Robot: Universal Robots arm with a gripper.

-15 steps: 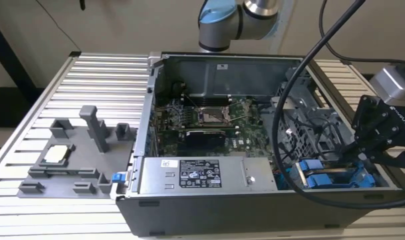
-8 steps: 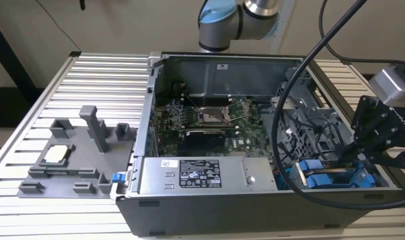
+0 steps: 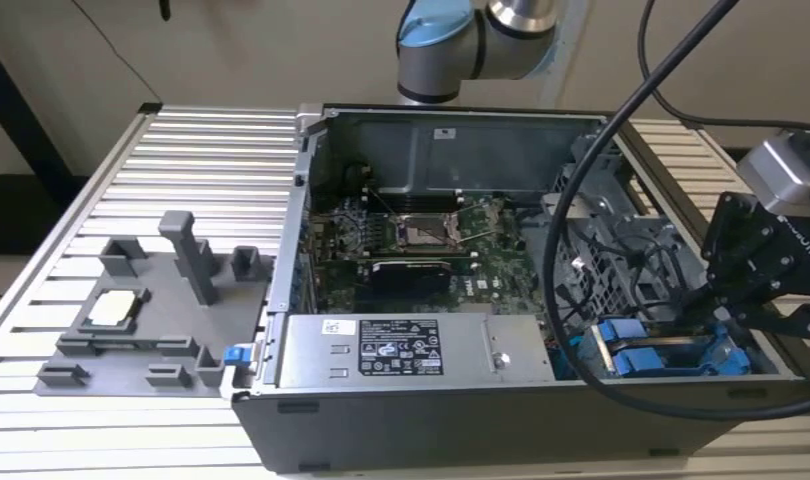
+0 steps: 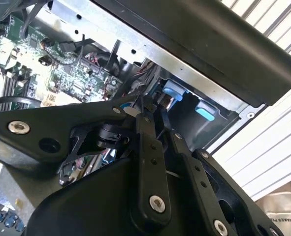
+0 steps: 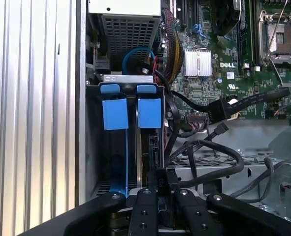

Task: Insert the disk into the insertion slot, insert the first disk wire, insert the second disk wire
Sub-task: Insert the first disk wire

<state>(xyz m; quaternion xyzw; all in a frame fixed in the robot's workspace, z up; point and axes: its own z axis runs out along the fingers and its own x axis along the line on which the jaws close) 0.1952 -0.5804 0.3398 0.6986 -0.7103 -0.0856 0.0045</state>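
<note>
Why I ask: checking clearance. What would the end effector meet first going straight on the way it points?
In the first wrist view the end effector would probably meet the disk, in its blue frame in the insertion slot; depth is unclear.

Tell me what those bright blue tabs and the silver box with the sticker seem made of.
The blue tabs look like moulded plastic: uniform bright colour, smooth matt faces, rounded edges. The silver box is probably bare sheet metal: dull grey sheen, flat panels, crisp folded edges.
</note>
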